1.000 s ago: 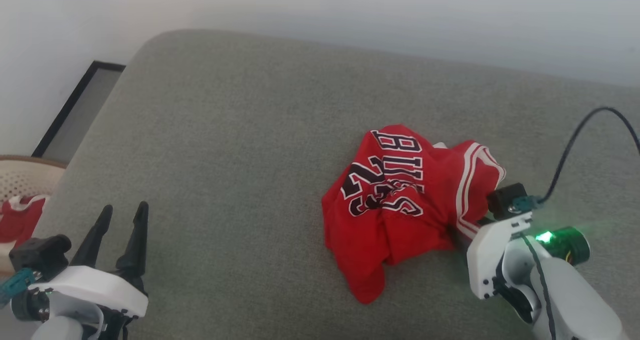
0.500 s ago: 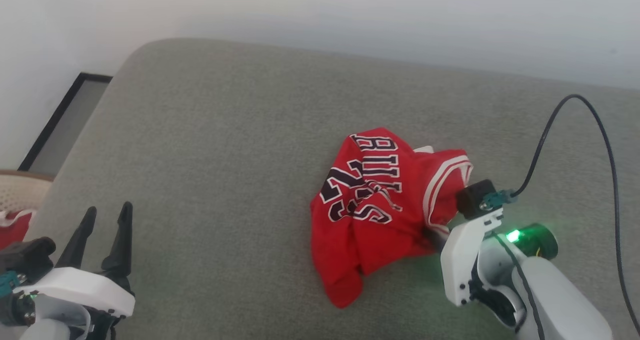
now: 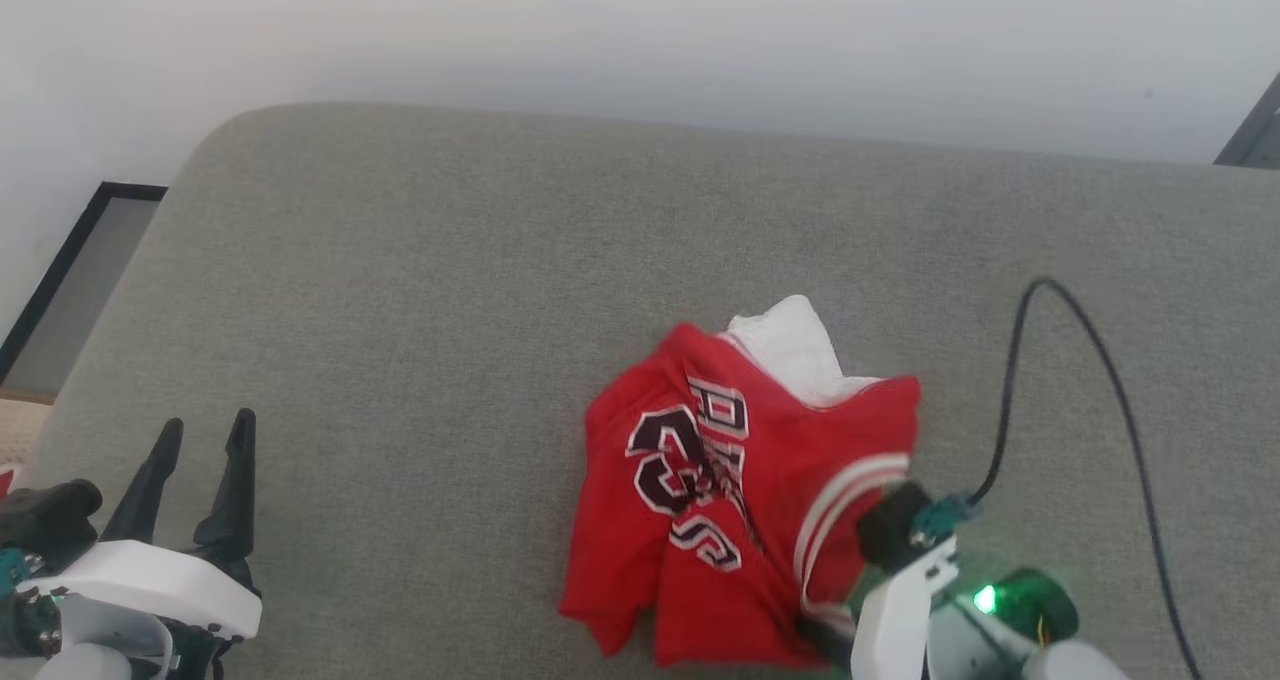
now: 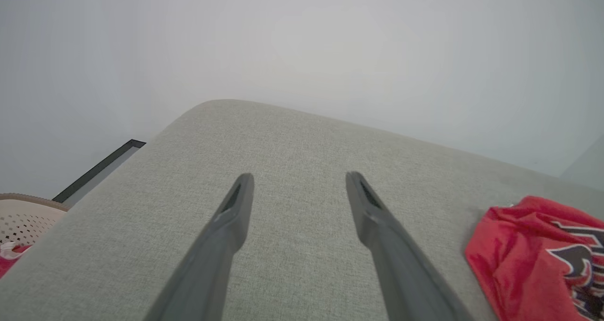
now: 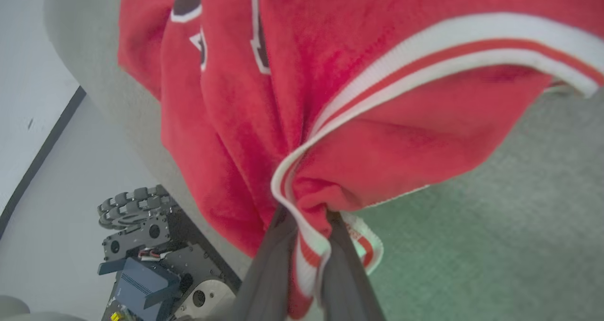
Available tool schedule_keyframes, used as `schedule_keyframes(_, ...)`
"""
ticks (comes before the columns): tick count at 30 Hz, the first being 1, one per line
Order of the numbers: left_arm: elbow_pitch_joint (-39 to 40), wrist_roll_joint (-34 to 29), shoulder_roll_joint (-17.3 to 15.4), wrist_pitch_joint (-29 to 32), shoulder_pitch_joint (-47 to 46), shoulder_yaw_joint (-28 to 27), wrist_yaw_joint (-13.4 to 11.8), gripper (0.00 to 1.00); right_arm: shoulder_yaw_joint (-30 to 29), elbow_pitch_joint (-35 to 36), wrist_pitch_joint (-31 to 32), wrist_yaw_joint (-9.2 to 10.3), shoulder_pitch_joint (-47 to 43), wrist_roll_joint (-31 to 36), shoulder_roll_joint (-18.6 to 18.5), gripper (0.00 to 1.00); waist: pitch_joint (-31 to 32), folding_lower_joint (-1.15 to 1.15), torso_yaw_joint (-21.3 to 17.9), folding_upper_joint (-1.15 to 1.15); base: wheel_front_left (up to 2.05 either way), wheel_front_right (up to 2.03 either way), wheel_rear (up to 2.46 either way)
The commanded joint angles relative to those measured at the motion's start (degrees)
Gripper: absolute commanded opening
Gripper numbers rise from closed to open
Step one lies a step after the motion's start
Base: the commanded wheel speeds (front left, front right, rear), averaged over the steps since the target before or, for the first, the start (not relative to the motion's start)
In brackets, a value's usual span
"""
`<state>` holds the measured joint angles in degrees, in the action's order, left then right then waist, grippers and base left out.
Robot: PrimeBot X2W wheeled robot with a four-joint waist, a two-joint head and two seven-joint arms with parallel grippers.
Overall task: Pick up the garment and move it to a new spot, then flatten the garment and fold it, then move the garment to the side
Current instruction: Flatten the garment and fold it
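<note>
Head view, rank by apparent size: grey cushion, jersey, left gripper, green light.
1. grey cushion
2. jersey
3. left gripper, which sits close to the camera, so its true size is unsure
4. green light

Grey woven upholstered cushion [image 3: 450, 290] spans most of head view, rounded corner at upper left. Plain white wall [image 3: 640, 30] across top, light soft and even. Black-framed panel [image 3: 75, 280] at left edge. Beige perforated basket [image 4: 23, 219] lower left in left wrist view. Pale floor [image 5: 56, 207] lower left in right wrist view.
</note>
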<state>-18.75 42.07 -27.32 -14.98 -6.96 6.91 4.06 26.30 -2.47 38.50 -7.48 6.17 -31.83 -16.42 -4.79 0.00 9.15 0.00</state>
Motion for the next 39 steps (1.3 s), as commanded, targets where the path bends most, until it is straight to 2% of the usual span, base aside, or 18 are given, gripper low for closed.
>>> schedule_keyframes(1,-0.2,-0.5,0.0,-0.3,-0.3,0.1,0.3,1.00,0.5,1.1,1.5,-0.02,-1.5,-0.5,0.0,0.00,-0.3,0.00,-0.1,0.00,0.00,0.00,0.00)
schedule_keyframes(8,-0.9,-0.9,0.4,-0.3,-1.5,0.6,0.6,1.00,0.6,0.3,2.3,-0.02,-2.9,1.1,0.1,0.00,-1.1,0.00,0.1,0.00,0.00,0.00,0.00)
schedule_keyframes(9,-1.0,-1.0,0.5,-0.3,-1.6,0.6,0.6,1.00,0.3,-0.4,1.8,-0.02,-2.9,1.1,0.4,0.41,-1.1,0.00,0.2,0.00,0.00,0.00,0.00)
schedule_keyframes(10,-1.1,-1.0,0.6,-0.3,-1.7,0.6,0.7,1.00,0.2,-1.1,1.2,-0.02,-2.5,1.6,0.3,1.00,-1.1,0.00,0.2,0.00,0.00,0.00,0.00)
schedule_keyframes(19,-2.1,-1.9,0.7,-0.3,-1.1,-0.1,1.0,1.00,-0.9,-3.5,0.6,-0.01,-1.3,1.0,0.3,1.00,-0.1,0.00,0.2,0.00,0.00,0.00,0.00)
schedule_keyframes(32,-1.7,-2.1,0.0,-0.3,0.7,-0.6,1.4,1.00,-6.9,6.8,2.3,-0.01,-2.2,1.8,-0.5,1.00,2.1,0.00,-0.3,0.00,0.00,0.00,0.00)
schedule_keyframes(39,-1.1,-2.2,0.1,-0.3,0.5,-0.2,1.4,1.00,-10.9,9.5,-1.3,-0.01,0.9,4.7,0.4,1.00,2.0,0.00,0.2,0.00,0.00,0.00,0.00)
